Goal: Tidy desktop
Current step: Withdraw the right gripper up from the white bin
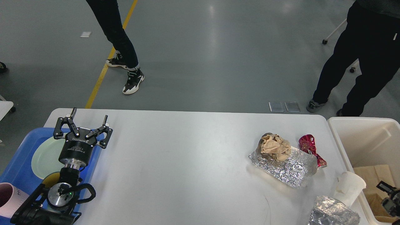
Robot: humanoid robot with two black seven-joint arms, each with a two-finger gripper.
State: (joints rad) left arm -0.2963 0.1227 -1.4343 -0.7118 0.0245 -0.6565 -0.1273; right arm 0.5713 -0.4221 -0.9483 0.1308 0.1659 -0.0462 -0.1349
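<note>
White desktop (187,162) across the near half of the view, still littered along its right side. Left gripper (89,120) over the desktop's far-left corner, fingers spread wide, nothing between them; below and left of it a blue tray (22,156) carrying a pale green plate (43,156) and a pink cup (7,200). Right gripper (389,200) only a dark sliver at the right edge, low over the cream bin (356,137); whether parted or closed, impossible to tell.

On the right: a crumpled foil sheet (287,167) with a brown paper wad (275,147) resting on its far end, a red wrapper (309,148) just beside it, a white paper cup (350,187) tipped over near the bin wall, and another foil lump (332,214) at the near edge.

Likely trouble from here:
- paper wad rolling off if the foil gets lifted by one end;
- thin foil tearing or slipping from a two-finger pinch;
- cup knocked floorward on any reach toward the near foil, since both lie close to the edge;
- bin wall clipped on a low swing across.
</note>
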